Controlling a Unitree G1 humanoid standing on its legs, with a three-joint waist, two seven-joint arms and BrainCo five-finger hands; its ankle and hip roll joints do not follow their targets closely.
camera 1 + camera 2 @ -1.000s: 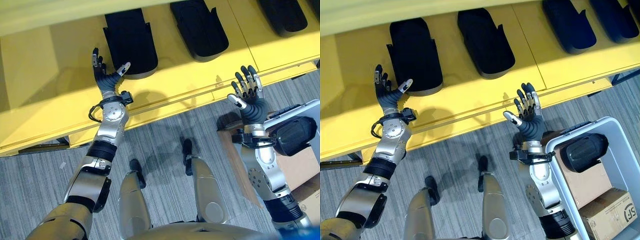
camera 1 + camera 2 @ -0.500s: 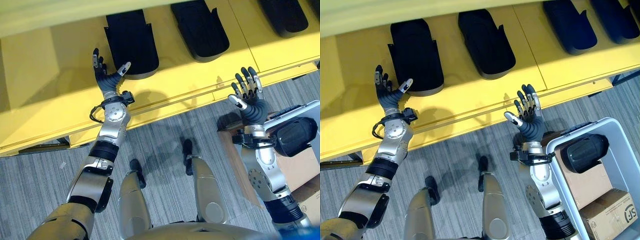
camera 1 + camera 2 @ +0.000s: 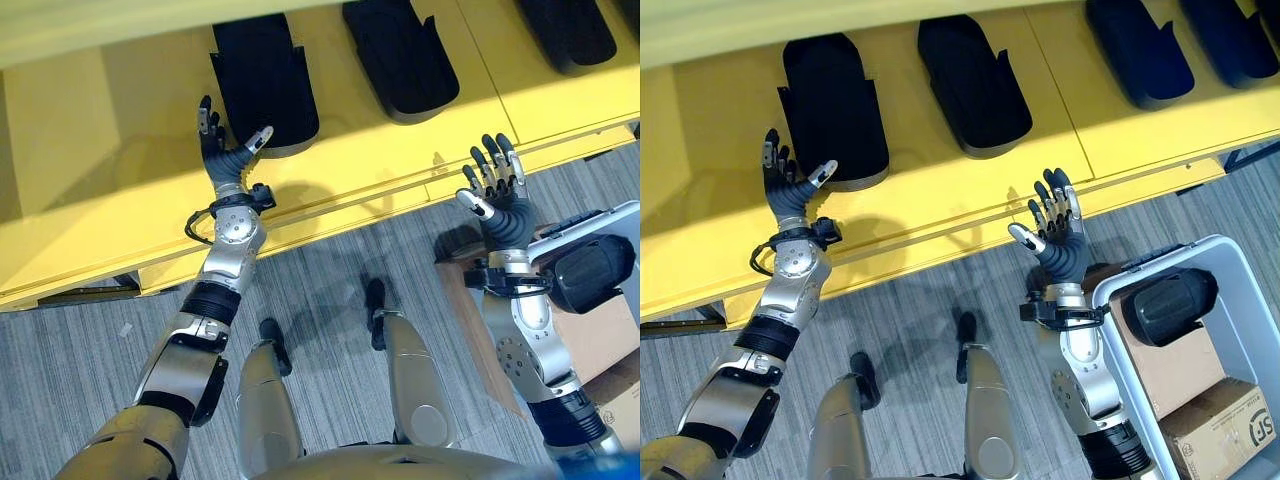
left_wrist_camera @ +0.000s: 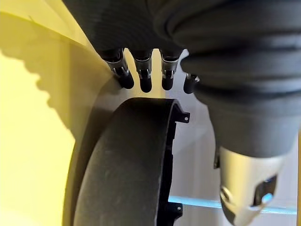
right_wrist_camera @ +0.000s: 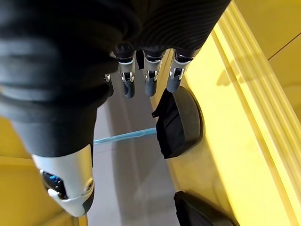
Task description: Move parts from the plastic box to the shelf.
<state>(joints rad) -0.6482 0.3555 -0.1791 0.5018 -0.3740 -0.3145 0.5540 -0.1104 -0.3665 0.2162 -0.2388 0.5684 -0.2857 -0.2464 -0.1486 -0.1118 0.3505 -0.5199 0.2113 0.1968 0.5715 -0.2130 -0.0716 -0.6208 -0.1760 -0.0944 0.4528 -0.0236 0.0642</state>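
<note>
Reaching over the yellow shelf (image 3: pixel 940 215), the left hand (image 3: pixel 790 192) is being held with fingers straight and spread and the thumb out to the side, with nothing in its grasp; its thumb tip is lying just beside the near end of the leftmost black part (image 3: pixel 833 105), and whether the two are touching cannot be told. In the left wrist view the same part (image 4: pixel 124 165) is being shown close past the straight fingers (image 4: pixel 145 75), resting on the shelf surface. The right hand (image 3: pixel 1055 230) is being held above the front edge of the shelf, palm toward the shelf, fingers extended and slightly fanned, likewise empty; in the right wrist view its fingers (image 5: pixel 151 75) are being seen straight, with shelved parts (image 5: pixel 181 122) lying beyond them. Five black parts in all are being shown lying side by side on the shelf, each with its rounded end toward the robot: the second part (image 3: pixel 972 85) is lying just right of the first, and three further parts (image 3: pixel 1137 50) are lying farther to the right, the last (image 3: pixel 1232 40) being cut off by the view's edge. On the floor (image 3: pixel 920 320) at the robot's right, the grey plastic box (image 3: pixel 1240 290) is being shown beside the right forearm, one more black part (image 3: pixel 1168 305) lying in it at its far end, next to a brown carton (image 3: pixel 1215 420).
</note>
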